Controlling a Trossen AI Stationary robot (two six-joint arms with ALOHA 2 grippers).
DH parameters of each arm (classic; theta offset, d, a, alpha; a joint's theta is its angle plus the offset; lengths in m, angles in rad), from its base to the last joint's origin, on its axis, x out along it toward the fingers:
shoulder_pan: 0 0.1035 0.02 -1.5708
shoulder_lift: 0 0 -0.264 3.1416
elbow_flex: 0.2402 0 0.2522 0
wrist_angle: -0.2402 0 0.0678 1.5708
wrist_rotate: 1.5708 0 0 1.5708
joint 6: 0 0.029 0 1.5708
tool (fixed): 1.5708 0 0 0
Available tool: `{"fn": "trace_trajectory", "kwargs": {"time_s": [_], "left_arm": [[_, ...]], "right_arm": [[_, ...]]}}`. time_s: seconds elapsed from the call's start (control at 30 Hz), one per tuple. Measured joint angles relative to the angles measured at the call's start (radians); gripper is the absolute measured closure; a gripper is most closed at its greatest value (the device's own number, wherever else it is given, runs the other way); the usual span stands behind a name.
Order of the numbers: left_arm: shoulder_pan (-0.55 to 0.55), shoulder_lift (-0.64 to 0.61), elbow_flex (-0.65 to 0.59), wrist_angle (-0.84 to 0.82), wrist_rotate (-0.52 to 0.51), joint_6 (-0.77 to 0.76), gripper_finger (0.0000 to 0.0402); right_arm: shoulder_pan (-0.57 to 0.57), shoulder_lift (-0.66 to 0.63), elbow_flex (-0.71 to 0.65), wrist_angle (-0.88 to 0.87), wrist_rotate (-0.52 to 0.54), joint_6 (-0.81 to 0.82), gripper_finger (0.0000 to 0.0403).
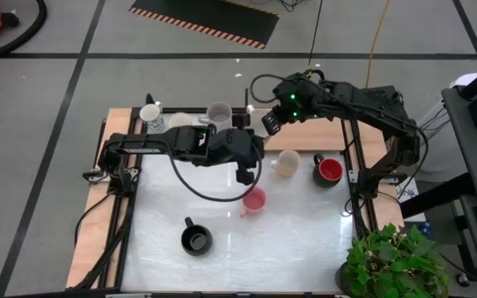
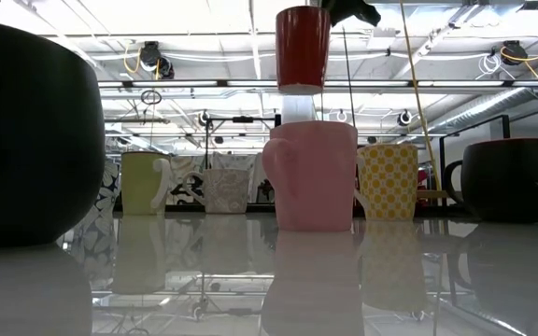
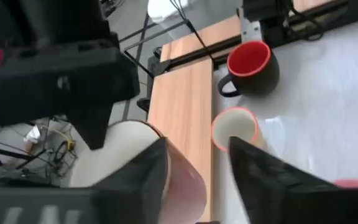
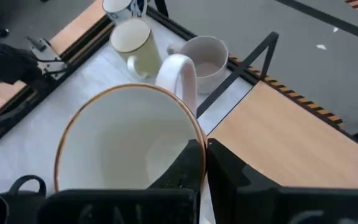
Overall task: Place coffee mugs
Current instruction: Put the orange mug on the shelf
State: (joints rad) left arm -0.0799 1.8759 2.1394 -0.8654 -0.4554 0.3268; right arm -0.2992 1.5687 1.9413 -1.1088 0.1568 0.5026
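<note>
Mugs stand on the table (image 1: 305,248) under me. My right pincer (image 4: 205,163) pinches the wall of a white-inside red mug (image 4: 126,146), high. My left pincer (image 3: 197,165), stretched across, is spread above a pink mug (image 1: 254,200).

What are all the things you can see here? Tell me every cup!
blue-marked mug: one, white, back-left corner
cream mug: one, cream, beside it
grey mug: one, pale grey, back edge
checked mug: one, yellow-cream, middle right
red-lined mug: one, black outside, right of the checked mug
pink mug: one, pink, centre
black mug: one, black, front
held mug: one, red outside, white inside, lifted in the air
plant: one, green, front-right corner
table: one, white top
left gripper: open, near the pink mug
right gripper: pinching the held mug's rim
</note>
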Motion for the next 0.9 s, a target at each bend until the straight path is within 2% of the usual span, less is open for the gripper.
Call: {"fn": "trace_trajectory", "kwargs": {"time_s": [0.13, 0.23, 0.53, 0.7, 0.9], "left_arm": [[-0.004, -0.007, 0.000, 0.006, -0.055, -0.026, 0.0135], [-0.014, -0.037, -0.002, -0.007, -0.117, -0.084, 0.0109], [-0.020, -0.187, -0.001, -0.062, -0.238, -0.422, 0.0103], [-0.020, -0.261, 0.000, -0.200, -0.302, -0.532, 0.0103], [-0.020, -0.296, -0.002, -0.447, -0.320, -0.668, 0.0103]], "right_arm": [[-0.040, -0.003, 0.001, -0.041, -0.007, -0.032, 0.0403], [-0.079, -0.004, 0.001, -0.059, -0.004, -0.057, 0.0403], [-0.217, -0.006, -0.007, -0.085, -0.054, -0.122, 0.0403], [-0.292, -0.006, -0.019, -0.092, -0.051, -0.127, 0.0403], [-0.358, -0.006, -0.019, -0.096, -0.026, -0.129, 0.0403]]}}
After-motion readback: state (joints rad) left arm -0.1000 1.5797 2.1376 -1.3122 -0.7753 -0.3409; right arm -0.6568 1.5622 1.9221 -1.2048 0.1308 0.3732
